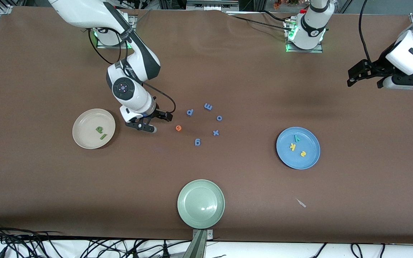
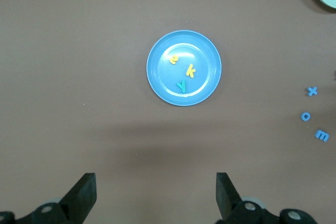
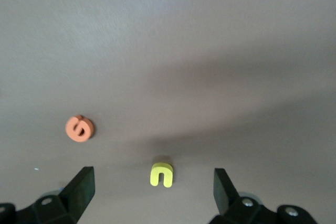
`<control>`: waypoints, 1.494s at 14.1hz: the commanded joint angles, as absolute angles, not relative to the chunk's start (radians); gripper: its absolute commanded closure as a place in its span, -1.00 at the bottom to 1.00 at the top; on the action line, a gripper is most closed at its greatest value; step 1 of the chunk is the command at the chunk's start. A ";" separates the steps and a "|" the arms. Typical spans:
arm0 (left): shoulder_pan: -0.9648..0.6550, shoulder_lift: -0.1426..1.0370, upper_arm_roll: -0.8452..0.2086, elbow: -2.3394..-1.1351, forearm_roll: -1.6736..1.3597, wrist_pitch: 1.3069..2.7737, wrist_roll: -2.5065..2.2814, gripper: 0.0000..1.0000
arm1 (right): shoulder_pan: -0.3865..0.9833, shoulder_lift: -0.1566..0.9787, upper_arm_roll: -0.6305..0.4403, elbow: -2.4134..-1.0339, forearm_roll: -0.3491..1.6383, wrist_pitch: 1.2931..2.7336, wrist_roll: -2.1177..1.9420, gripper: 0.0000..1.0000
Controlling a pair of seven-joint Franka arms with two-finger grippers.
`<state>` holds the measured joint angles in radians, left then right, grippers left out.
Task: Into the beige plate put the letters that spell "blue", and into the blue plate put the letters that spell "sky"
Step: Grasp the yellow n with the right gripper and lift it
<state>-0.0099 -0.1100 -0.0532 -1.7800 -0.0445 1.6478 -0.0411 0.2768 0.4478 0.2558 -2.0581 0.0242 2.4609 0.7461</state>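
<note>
My right gripper [image 1: 153, 122] hangs open low over the table between the beige plate [image 1: 85, 126] and the orange e [image 1: 178, 128]. In the right wrist view the yellow u [image 3: 161, 174] lies flat between its open fingers [image 3: 79, 188], untouched, with the orange e [image 3: 80, 128] off to one side. The front view hides the u under the hand. The green b [image 1: 99, 129] and l [image 1: 102, 136] lie in the beige plate. The blue plate [image 1: 309, 142] holds the teal y [image 1: 297, 138], yellow k [image 1: 292, 146] and yellow z [image 1: 303, 154]. My left gripper [image 1: 369, 77] waits open, raised at the left arm's end of the table.
Several blue letters [image 1: 208, 106] lie scattered between the orange e and the table's middle. A pale green plate [image 1: 200, 203] sits near the front edge. A small white scrap [image 1: 301, 203] lies nearer the front camera than the blue plate.
</note>
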 commanded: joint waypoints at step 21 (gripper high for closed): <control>-0.003 -0.074 -0.101 -1.695 0.003 1.555 -0.035 -1.00 | 0.337 0.522 0.235 -2.114 -0.060 2.603 0.802 0.08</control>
<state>-0.0070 -0.0291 -0.0958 -1.6586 -0.0062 1.5555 -0.0436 0.3302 0.5179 0.2356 -2.1013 -0.0398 2.5842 0.7826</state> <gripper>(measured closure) 0.000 0.489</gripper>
